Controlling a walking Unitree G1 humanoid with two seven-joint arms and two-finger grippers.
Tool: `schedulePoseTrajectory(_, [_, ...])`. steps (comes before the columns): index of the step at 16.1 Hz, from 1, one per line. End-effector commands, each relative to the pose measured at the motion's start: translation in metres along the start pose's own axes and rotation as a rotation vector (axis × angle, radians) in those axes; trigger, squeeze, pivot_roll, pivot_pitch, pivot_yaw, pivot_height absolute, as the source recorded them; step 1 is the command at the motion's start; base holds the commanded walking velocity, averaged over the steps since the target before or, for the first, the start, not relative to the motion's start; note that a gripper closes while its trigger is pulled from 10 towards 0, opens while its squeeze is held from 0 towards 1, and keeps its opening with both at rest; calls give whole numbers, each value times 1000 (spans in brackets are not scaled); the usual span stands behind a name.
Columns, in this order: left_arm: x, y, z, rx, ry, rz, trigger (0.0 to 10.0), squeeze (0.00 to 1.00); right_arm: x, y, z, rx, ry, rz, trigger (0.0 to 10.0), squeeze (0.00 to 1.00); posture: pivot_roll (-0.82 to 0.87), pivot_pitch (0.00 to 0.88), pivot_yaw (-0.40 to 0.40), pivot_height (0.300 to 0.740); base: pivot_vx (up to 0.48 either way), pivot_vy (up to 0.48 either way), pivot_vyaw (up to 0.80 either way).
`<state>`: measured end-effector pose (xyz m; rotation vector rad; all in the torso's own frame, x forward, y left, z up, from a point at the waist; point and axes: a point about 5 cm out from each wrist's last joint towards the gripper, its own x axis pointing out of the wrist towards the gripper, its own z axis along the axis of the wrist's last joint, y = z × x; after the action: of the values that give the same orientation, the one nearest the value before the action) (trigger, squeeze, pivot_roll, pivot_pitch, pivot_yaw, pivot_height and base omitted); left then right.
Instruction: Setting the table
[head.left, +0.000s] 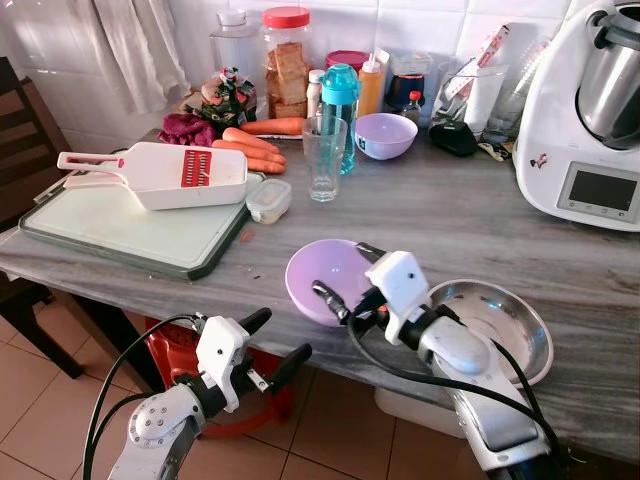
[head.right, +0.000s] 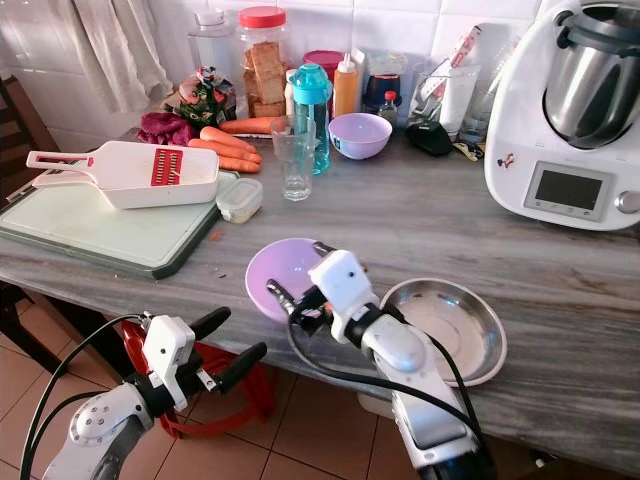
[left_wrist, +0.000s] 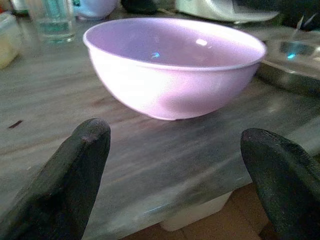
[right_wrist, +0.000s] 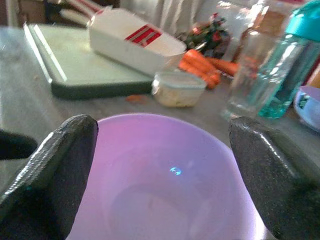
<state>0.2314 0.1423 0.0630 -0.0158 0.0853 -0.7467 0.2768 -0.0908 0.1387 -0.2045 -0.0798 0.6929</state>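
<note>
The right gripper (head.left: 348, 279) is positioned over the near rim of the lilac bowl (head.left: 325, 275), with its two black fingers (right_wrist: 60, 165) spread wide on either side of the bowl opening; no contact with the bowl is discernible. The left gripper (head.left: 272, 345) hangs just off the front edge of the counter (head.left: 450, 210), slightly above the level of the top, with its fingers (left_wrist: 75, 170) also spread wide and directed at the bowl's outer wall; it holds nothing.

The lilac bowl stands upright near the front edge of the counter, roughly at its middle. Just beside it, toward the right end, lies a shallow steel dish (head.left: 495, 325), also at the front edge.

Toward the left end of the counter a green cutting board (head.left: 120, 230) carries a white slicer with a red blade insert (head.left: 165, 172). A small lidded container (head.left: 268, 200) sits at the board's right edge. Behind it stands a clear drinking glass (head.left: 324, 158), with a teal bottle (head.left: 340, 110) just behind. Carrots (head.left: 255, 145) lie near the back edge, and a second lilac bowl (head.left: 385, 135) stands to the right of the bottle. A white kitchen appliance (head.left: 585, 110) occupies the back right corner.
</note>
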Motion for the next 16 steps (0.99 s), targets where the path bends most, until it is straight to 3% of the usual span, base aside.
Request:
schedulePoseTrajectory(1, [-2, 4, -1, 10, 7, 28, 10000, 0, -4, -7, 13, -1, -61, -61, 10000, 1000, 100, 0, 9, 740, 0, 0, 0])
schedulePoseTrajectory(3, [-2, 5, -1, 8, 5, 29, 10000, 0, -11, -15, 19, -20, -84, -151, 10000, 1000, 98, 0, 8, 740, 0, 0, 0])
schedulePoseTrajectory(5, [0, 5, 1, 3, -14, 24, 10000, 0, -26, -30, 23, -111, -79, -350, 10000, 1000, 88, 0, 11, 740, 0, 0, 0])
schedulePoseTrajectory(9, [12, 3, 10, -12, -57, 17, 10000, 0, -57, -45, 2, -149, 64, -571, 10000, 992, 69, 0, 22, 740, 0, 0, 0])
schedulePoseTrajectory(11, [22, -2, 19, -21, -83, -2, 10000, 0, -77, -46, -12, -126, 180, -667, 10000, 969, 63, 0, 24, 740, 0, 0, 0])
schedulePoseTrajectory(14, [25, -6, 20, -27, -89, -14, 10000, 0, -87, -40, -21, -91, 253, -696, 10000, 953, 56, 0, 26, 740, 0, 0, 0])
schedulePoseTrajectory(16, [28, -10, 20, -36, -91, -20, 10000, 0, -92, -32, -31, -5, 328, -709, 10000, 918, 54, 0, 27, 740, 0, 0, 0])
